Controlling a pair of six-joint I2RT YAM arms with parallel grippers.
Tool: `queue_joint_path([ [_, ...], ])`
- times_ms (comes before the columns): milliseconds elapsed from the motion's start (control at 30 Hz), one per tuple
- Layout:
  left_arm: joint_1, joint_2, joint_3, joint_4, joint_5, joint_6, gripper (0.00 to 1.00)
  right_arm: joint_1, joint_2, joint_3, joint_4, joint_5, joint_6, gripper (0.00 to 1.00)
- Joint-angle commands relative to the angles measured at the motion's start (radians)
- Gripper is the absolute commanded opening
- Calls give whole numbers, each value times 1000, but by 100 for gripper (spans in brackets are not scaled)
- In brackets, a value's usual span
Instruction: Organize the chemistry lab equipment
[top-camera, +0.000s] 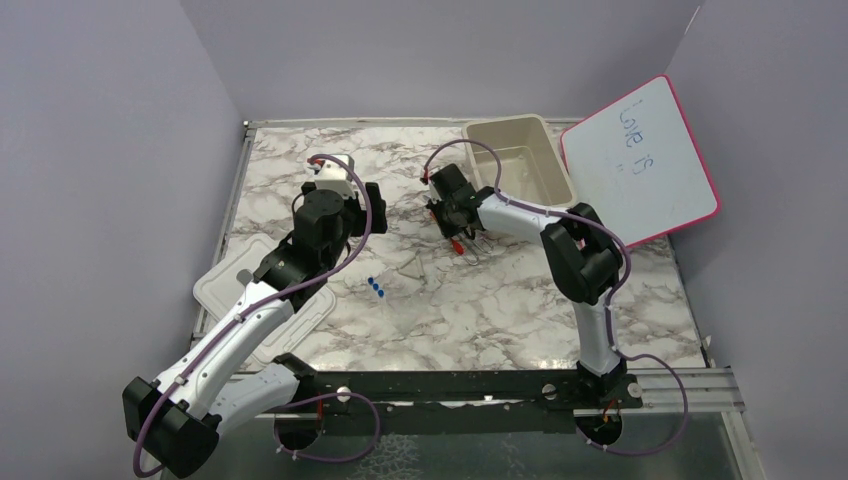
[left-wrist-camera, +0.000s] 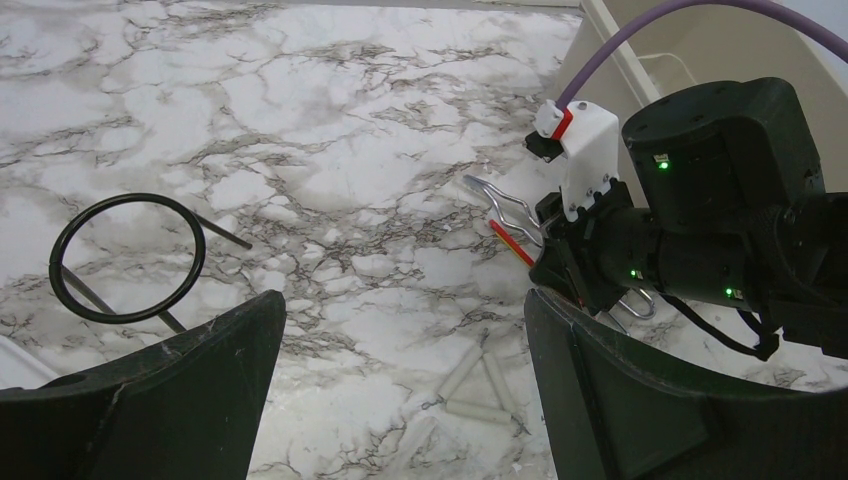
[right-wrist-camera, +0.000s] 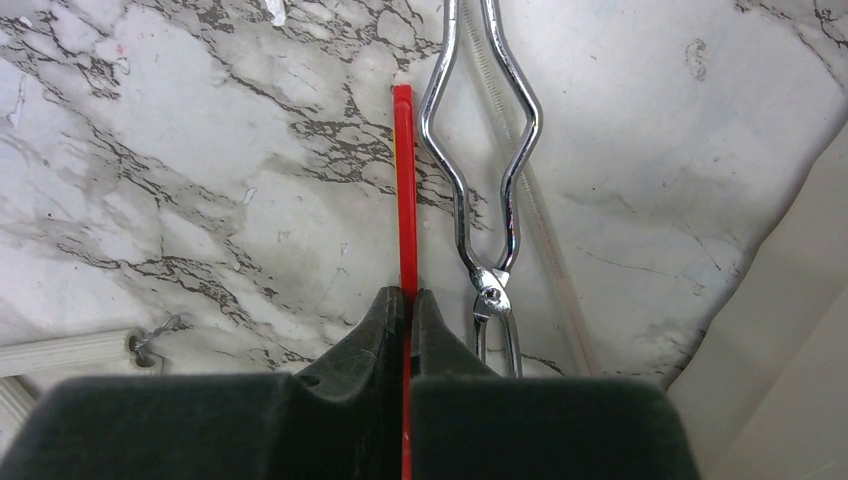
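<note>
My right gripper (right-wrist-camera: 404, 295) is shut on the thin red shaft of the red-tipped dropper (right-wrist-camera: 403, 180), low over the marble table. It also shows in the top view (top-camera: 455, 228), with the red tip (top-camera: 457, 243) below it. The metal wire clamp (right-wrist-camera: 480, 190) lies just right of the dropper, touching nothing held. My left gripper (left-wrist-camera: 400, 400) is open and empty above the table, also seen in the top view (top-camera: 365, 210). The black wire ring (left-wrist-camera: 127, 257) lies to its left. Clear tubes with blue caps (top-camera: 377, 288) lie mid-table. The brush and the blue hexagonal-based piece are out of view.
The beige tub (top-camera: 520, 160) stands at the back right, its wall (right-wrist-camera: 790, 330) close to my right gripper. The pink-framed whiteboard (top-camera: 640, 160) leans beside it. The white lid (top-camera: 225, 285) lies under the left arm. A triangle of white tubes on wire (left-wrist-camera: 480, 385) lies on the table.
</note>
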Motion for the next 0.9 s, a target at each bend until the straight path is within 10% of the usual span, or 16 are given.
queue_joint_path([
  [0,5,0,-2,10,-12,10,92,4,1,4,-1,-28,-7,2],
  [867,5,-32,-16,36,15,21,92,-187,-556,-109,220,74,14,1],
])
